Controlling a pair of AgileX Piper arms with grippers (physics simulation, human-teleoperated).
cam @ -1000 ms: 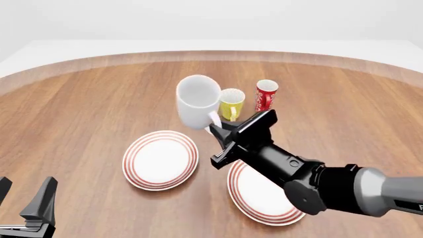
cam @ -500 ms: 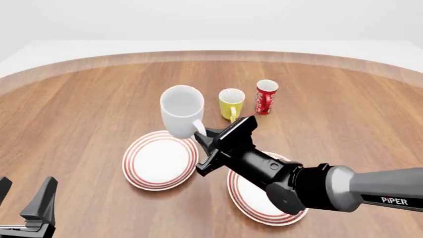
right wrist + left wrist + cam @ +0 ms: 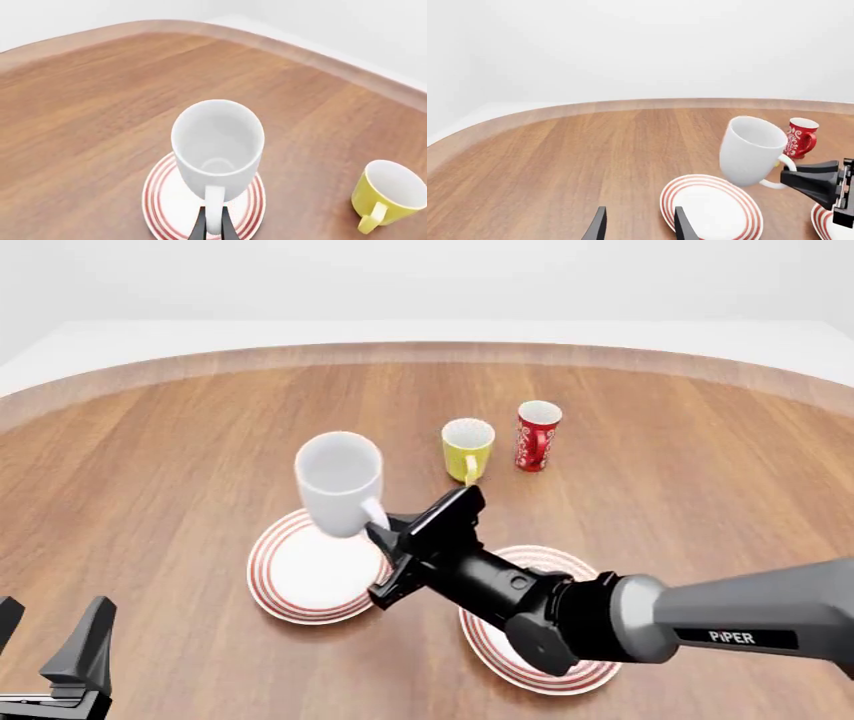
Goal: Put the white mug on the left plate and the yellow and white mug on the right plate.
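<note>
The biggest hazard sat with the white mug (image 3: 338, 483), the largest thing off the table (image 3: 160, 460): it hung in the air above the left plate (image 3: 310, 580), tipped with its mouth turned toward the arms' side, carried only by its loop handle. A pinch on so thin a loop gives the heavy body a long lever, so I judged it could swing or slip round in the grip, and a release from that tilt would likely land it on its edge, to roll off the rim or rock the plate. A descent slightly off centre might also catch the ringed rim. The right arm reached far across from its own side, its dark forearm passing low over the right plate (image 3: 587, 675) and hiding much of it; a careless pull back could drag across that plate. The right gripper (image 3: 387, 532) had its jaws clamped together on the handle, as the right wrist view showed with the fingers closing on the loop. The left gripper (image 3: 51, 665) idled at the near left edge, jaws apart and empty. The yellow and white mug (image 3: 467, 447) stood upright farther back, beside a red patterned mug (image 3: 537, 436), both well apart from either plate and not yet handled.
</note>
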